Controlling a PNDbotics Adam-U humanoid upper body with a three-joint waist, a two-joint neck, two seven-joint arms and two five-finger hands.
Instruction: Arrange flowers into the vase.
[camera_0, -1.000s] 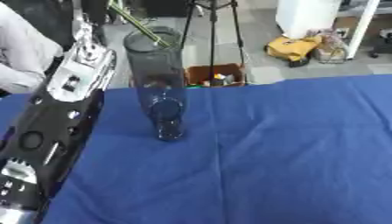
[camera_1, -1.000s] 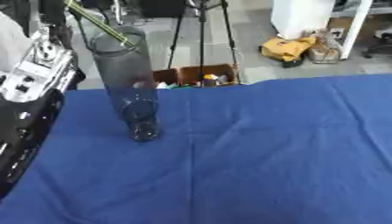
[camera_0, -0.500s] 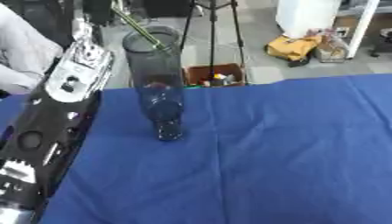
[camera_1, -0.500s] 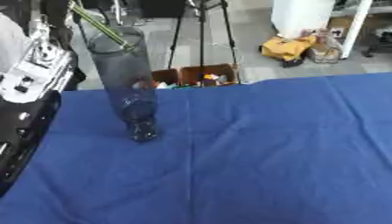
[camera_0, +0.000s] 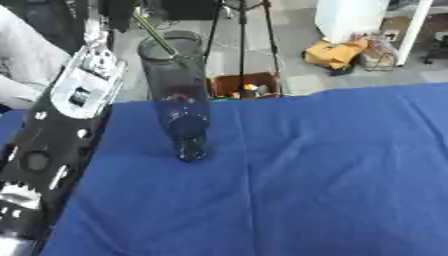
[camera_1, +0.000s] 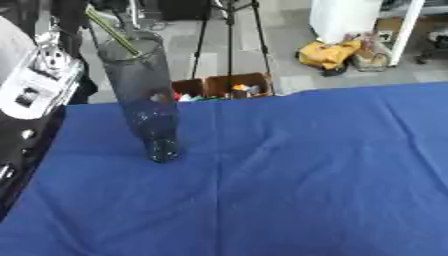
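Vase: one tall dark glass vase (camera_0: 181, 100) stands upright on the left half of the bench, beside the left arm.
Stems: one green stem (camera_0: 154, 32) leans out of the vase mouth toward the upper left; its flower head is out of view.
Left arm: one black and silver arm (camera_0: 54, 130) runs up the left edge; the hand itself is cut off at the top, so its state cannot be told.
Writing: none can be read.
Bench: covered by a creased blue cloth (camera_0: 332, 175).
Room: grey floor, one tripod (camera_1: 229, 30), two brown boxes (camera_1: 223, 86) of small coloured things, one yellow bag (camera_0: 337, 52).
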